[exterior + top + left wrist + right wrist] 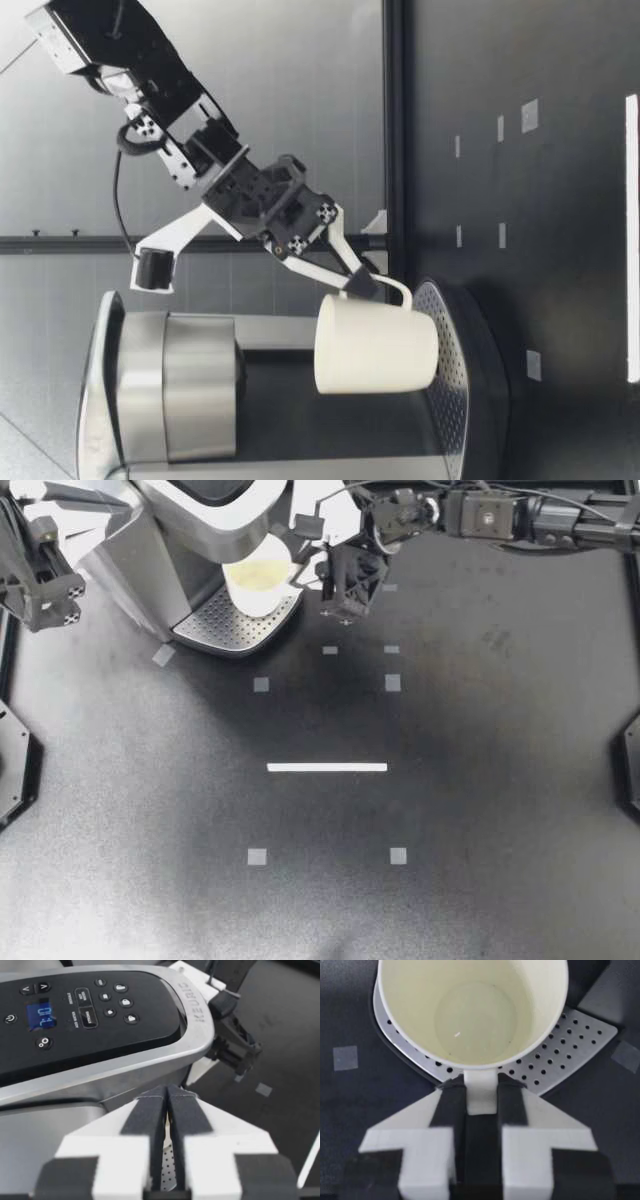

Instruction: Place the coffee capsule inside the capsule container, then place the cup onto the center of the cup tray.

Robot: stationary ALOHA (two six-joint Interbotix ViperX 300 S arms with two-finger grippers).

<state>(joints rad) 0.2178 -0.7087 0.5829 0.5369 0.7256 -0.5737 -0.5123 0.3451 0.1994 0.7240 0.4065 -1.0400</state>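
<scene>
- The coffee machine (190,520) stands closed. No capsule shows anywhere, so I judge that step is probably done.
- The cup tray (215,630) lies under the spout.
- The cup (258,580) is upright over the tray, near its middle; whether it touches, I cannot tell.
- My right gripper (318,580) clamps the cup's handle (481,1092); release remains.
- My left gripper (50,600), closed on nothing, hangs beside the machine.

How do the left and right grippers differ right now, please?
My right gripper is shut on the handle of the white cup; my left gripper holds nothing, fingers pressed together. The right is at the perforated metal cup tray; the left is beside the silver coffee machine. Both have white fingers with black pads.
</scene>
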